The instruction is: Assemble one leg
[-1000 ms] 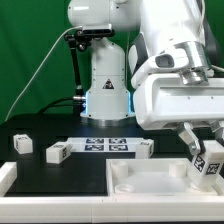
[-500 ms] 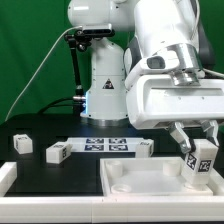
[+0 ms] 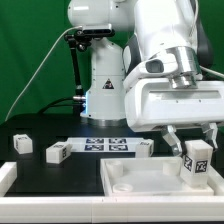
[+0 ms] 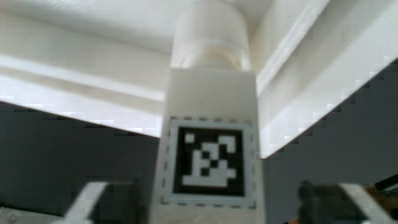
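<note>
My gripper [image 3: 193, 148] is opening around the leg [image 3: 197, 163], a chunky white block with a black-and-white tag facing the camera. It stands upright at the exterior view's right, on the far right part of the large white tabletop piece [image 3: 140, 182]. In the wrist view the leg [image 4: 214, 120] runs straight out from my gripper [image 4: 217, 208], tag up, with its rounded end over the tabletop piece [image 4: 80, 70]. The fingers [image 4: 98, 200] show only at the frame's edge.
The marker board [image 3: 107, 145] lies on the black table behind the tabletop piece. Three more white leg blocks lie on the table: one [image 3: 57, 152] beside the marker board, one [image 3: 22, 143] at the far left, one [image 3: 145, 148] right of the board. The robot base [image 3: 105, 85] stands behind.
My gripper has carried the leg toward the exterior view's left, so it now stands on the tabletop piece's right part. The tabletop piece has slid a little left; the other parts have not moved.
</note>
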